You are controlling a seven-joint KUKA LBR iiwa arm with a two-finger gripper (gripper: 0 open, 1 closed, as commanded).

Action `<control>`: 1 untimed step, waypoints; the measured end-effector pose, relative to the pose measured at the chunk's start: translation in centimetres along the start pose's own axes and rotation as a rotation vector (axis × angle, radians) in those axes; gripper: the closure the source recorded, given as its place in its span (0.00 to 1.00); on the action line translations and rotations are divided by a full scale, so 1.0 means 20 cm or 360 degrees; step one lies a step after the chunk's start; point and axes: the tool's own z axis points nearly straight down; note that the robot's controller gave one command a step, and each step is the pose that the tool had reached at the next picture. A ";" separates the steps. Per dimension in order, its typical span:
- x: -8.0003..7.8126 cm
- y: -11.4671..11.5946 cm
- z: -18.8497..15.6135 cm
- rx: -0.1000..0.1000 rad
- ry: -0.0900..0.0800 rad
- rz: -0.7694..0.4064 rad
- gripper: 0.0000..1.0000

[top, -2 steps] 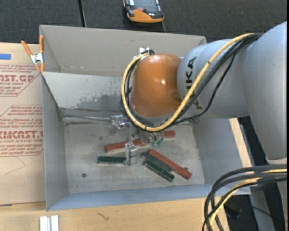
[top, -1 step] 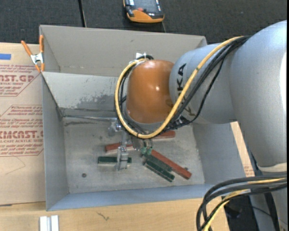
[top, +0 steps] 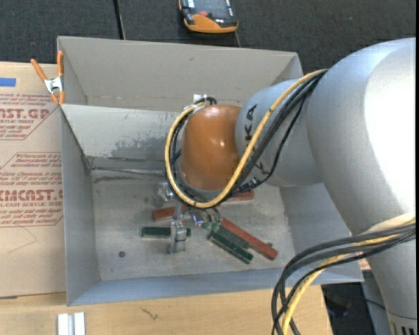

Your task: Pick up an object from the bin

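Gripper (top: 177, 237) sits low in the bin (top: 77, 187), tip near the floor, hanging under the arm's orange cover (top: 209, 152).

Apart or together: cannot tell, since the cover and cables mask the wrist and the tip is too small to read. Nothing is visibly clamped.

Nearest thing is a dark green flat bar (top: 153, 232) lying flat just left of the gripper, its right end at or touching the tip. Likely the pick target, judged by nearness alone.

A small reddish piece (top: 165, 213) lies just up-left of the gripper. To the gripper's right, a green strip (top: 230, 246) and a red-brown stick (top: 253, 243) lie side by side, slanted, touching or nearly so.

Room: bare floor left of and below the gripper, out to the walls. The right side is crowded, so a straight lift looks clearest.
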 end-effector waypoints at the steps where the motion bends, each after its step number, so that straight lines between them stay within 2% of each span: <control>1: 0.06 -0.06 0.01 -0.0002 0.0003 0.0196 1.00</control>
